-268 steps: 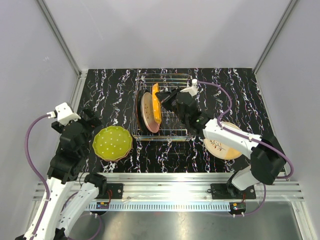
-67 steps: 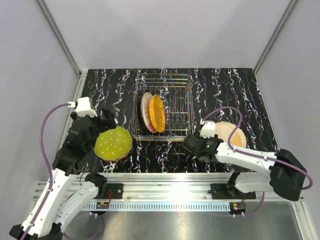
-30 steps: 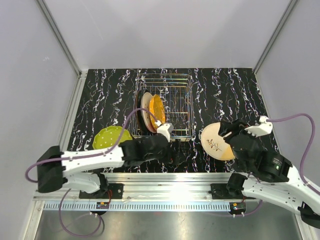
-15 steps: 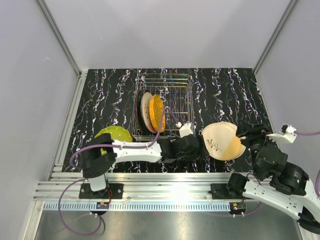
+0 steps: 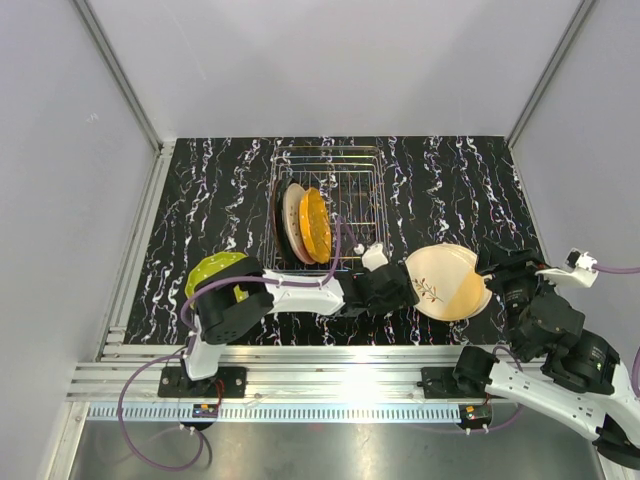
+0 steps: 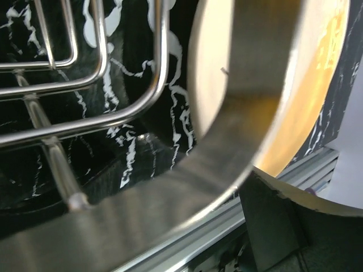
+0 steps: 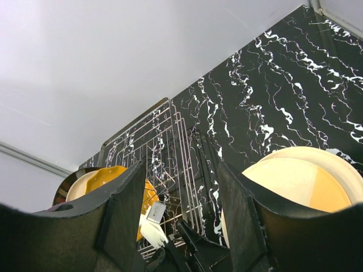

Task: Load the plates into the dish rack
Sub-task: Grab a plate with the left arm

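The dish rack point(image 5: 352, 185) stands in the middle, with three plates point(image 5: 314, 225) upright in its left slots and open room in its right slots. The cream plate point(image 5: 450, 285) lies just beside the rack's near right corner. The left gripper point(image 5: 395, 290) is at this plate's left edge; its jaws are apart. The right gripper point(image 7: 179, 173), with jaws apart and holding nothing, hangs by the plate's right edge. A yellow-green plate point(image 5: 212, 270) lies at the near left.

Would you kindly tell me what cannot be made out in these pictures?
Yellow-green plate: top view, mostly covered by the left arm.
Left claw: top view, hidden under its wrist.
Cream plate: left wrist view, partly behind a blurred silvery band.
Black plate: top view, only a sliver behind the pink plate.
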Tool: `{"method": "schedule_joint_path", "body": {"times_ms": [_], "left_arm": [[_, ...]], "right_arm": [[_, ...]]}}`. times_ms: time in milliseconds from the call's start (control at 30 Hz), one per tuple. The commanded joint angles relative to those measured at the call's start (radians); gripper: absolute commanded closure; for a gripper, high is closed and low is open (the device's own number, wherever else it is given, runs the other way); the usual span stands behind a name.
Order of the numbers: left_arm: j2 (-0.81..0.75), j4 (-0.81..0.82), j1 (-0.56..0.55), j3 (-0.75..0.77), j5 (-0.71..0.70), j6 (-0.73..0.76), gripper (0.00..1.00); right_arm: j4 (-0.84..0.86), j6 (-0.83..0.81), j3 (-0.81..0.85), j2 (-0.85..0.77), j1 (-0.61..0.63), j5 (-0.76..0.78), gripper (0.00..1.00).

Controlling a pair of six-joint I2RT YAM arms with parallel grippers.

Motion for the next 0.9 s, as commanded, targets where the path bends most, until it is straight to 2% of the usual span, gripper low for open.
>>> {"method": "schedule_joint_path", "body": {"times_ms": [0, 467, 600, 800, 833, 867], "left_arm": [[0.027, 0.051, 0.029, 0.069, -0.074, 0.006, 0.18], [0.102, 0.091, 0.035, 0.089, -0.091, -0.045, 0.41], [0.118, 0.103, 0.032, 0.095, -0.097, -0.053, 0.55], [0.098, 0.07, 0.024, 0.091, -0.157, -0.059, 0.61], [0.09, 0.047, 0.023, 0.091, -0.172, -0.057, 0.67], [0.078, 0.039, 0.021, 0.091, -0.18, -0.053, 0.69]], "right_arm": [[0.051, -0.039, -0.005, -0.009, 0.002, 0.048, 0.39], [0.085, -0.062, -0.027, -0.017, 0.002, 0.056, 0.39], [0.085, -0.061, -0.03, -0.019, 0.002, 0.059, 0.39], [0.069, -0.061, -0.018, -0.026, 0.004, 0.062, 0.39], [0.068, -0.061, -0.017, -0.028, 0.002, 0.057, 0.39], [0.065, -0.061, -0.014, -0.029, 0.004, 0.056, 0.4]]}}
